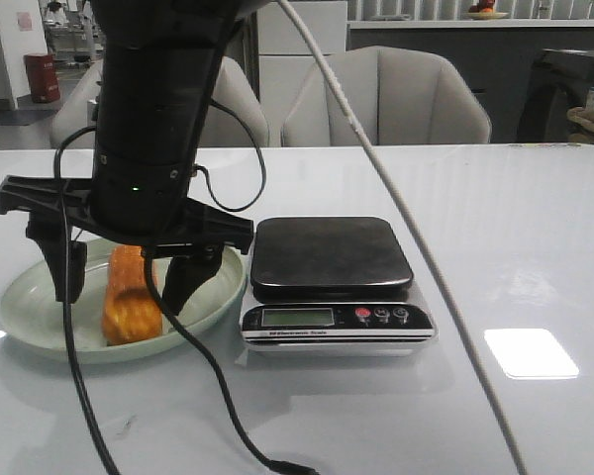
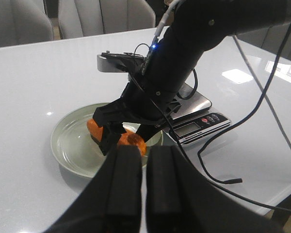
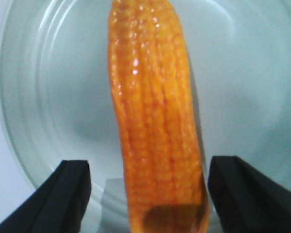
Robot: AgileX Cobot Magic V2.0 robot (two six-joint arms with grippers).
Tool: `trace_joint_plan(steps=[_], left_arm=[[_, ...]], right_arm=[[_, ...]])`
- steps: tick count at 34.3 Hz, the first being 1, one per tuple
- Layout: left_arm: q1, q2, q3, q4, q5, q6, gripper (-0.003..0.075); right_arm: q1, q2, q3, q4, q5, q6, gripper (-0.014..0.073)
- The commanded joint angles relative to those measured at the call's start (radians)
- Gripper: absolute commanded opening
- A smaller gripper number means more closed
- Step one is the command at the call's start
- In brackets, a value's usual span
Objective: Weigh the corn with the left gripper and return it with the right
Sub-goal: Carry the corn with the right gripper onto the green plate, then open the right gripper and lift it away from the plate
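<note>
Item: corn (image 1: 129, 295). Location: lying on the plate (image 1: 25, 317), just left of the scale (image 1: 332, 255), whose platform is bare.

Item: right gripper (image 1: 127, 275). We see it low over the plate, jaws wide, one finger on each side of the corn and neither touching it.

Item: left gripper (image 2: 137, 179). Its jaws are nearly closed with nothing between them; it hangs well back from the plate.

Progress: we judge the task near its end. The corn sits on the plate with the right gripper open around it, which fits a return just made. We cannot rule out from these frames alone that weighing is still to come. What seems left is for the right arm to lift clear.

View differences: the right wrist view shows the gaps between the corn and each finger, and the kernel rows. The left wrist view shows the right arm over the plate. Both it and the front view show the scale's display, its reading too small to tell.
</note>
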Motion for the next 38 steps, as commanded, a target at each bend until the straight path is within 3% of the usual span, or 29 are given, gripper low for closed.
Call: trace_joint_plan(steps=[1,20,30,38], left_arm=[[-0.002,0.012,-0.024,0.007,-0.086,0.0,0.0144],[-0.002,0.012,-0.024,0.007,-0.086,0.0,0.0144],[-0.002,0.012,-0.024,0.007,-0.086,0.0,0.0144],[-0.002,0.012,-0.024,0.007,-0.086,0.0,0.0144]], right_arm=[[-0.007,-0.075,-0.075,-0.011,0.026,-0.043,0.0613],[-0.13,-0.349,-0.102,-0.012,0.355,-0.517,0.0613],[-0.197,-0.655,0.128,-0.015,0.276,-0.625,0.0613],[-0.204,-0.942,0.455,-0.023,0.104,-0.636,0.0613]])
